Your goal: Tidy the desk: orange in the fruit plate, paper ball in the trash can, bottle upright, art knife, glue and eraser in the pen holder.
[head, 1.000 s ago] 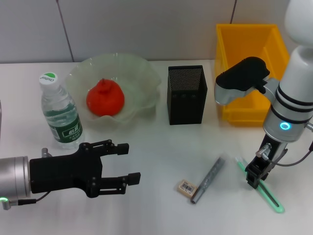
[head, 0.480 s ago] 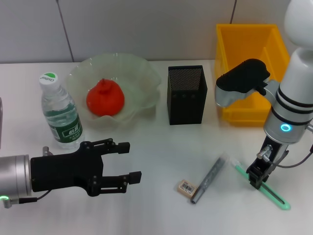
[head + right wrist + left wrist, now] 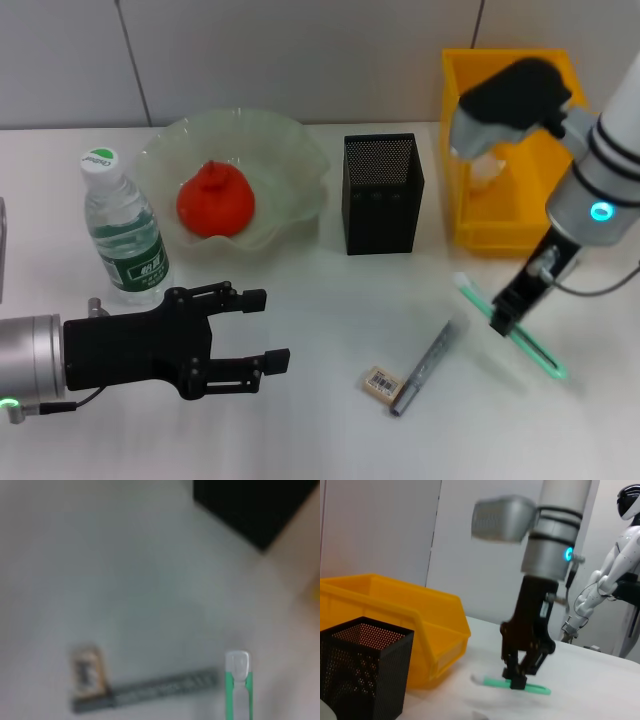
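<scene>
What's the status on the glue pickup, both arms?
Right gripper shut on glue, lifted off the table. Left gripper open, idle near bottle. Art knife and eraser on the table; path to pen holder open.

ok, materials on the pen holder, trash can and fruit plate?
Pen holder: looks like black metal mesh, matte; fine perforations show through. Trash can: bright yellow plastic by its look, smooth, slightly glossy moulded walls. Fruit plate: translucent pale-green, probably glass, possibly plastic; wavy rim lets the table show through.
</scene>
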### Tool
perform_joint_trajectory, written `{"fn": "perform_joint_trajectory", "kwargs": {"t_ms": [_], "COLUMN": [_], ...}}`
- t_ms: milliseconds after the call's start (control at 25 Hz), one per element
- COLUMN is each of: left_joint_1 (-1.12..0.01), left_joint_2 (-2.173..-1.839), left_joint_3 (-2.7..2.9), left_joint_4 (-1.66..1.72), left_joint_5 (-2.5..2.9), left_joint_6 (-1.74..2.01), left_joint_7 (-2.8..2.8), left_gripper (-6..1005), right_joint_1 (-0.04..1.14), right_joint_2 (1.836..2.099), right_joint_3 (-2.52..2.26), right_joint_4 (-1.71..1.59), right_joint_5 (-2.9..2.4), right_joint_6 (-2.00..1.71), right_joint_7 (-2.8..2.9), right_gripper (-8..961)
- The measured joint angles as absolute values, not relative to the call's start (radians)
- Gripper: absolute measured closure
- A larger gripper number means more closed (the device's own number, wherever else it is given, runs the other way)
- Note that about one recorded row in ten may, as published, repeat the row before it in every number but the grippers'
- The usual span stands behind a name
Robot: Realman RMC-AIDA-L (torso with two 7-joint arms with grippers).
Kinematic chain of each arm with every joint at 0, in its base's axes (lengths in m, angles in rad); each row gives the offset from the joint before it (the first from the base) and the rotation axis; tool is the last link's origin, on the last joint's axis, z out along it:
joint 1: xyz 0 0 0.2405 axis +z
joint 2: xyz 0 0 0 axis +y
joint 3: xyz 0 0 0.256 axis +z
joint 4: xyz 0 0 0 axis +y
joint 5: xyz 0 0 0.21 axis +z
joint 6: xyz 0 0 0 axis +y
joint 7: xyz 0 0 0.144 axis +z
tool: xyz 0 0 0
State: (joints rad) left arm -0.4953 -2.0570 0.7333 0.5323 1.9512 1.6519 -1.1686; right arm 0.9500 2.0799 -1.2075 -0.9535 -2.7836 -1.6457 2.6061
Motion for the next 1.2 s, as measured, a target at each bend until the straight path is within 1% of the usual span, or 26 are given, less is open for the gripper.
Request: {"fn": "perform_joint_trajectory", "kwargs": {"t_ms": [80, 240, 520, 920, 1000, 1200], "left_joint_1": [-0.496, -0.497, -0.497, -0.495, -0.497, -0.498], "left_joint_2": [-2.057, -2.057, -2.057, -2.060, -2.060, -2.060], "left_joint_3": [0.733, 0.733, 0.733, 0.731, 0.732, 0.733], "left_joint_4": [0.532, 0.532, 0.532, 0.509, 0.507, 0.507], "left_joint_5": [1.951, 1.951, 1.951, 1.945, 1.944, 1.944], "left_joint_6": [1.652, 1.651, 1.651, 1.661, 1.662, 1.663], "left_joint_7": [-1.169, -1.169, -1.169, -1.160, -1.159, -1.159], "left_gripper": [187, 187, 187, 187, 187, 187], "right_joint_1": [0.937, 0.865, 0.793, 0.716, 0.684, 0.667], "right_joint_2": [2.079, 2.077, 2.077, 2.076, 2.076, 2.076], "right_joint_3": [-1.198, -1.176, -1.062, -0.889, -0.875, -0.874], "right_joint_4": [-0.988, -1.123, -1.179, -1.109, -1.073, -0.969], "right_joint_5": [-2.753, -2.633, -2.412, -2.080, -1.978, -1.855], "right_joint_6": [-1.654, -1.658, -1.604, -1.513, -1.451, -1.338], "right_joint_7": [2.590, 2.521, 2.381, 2.129, 2.017, 1.856], "right_gripper": [777, 773, 763, 750, 747, 741]}}
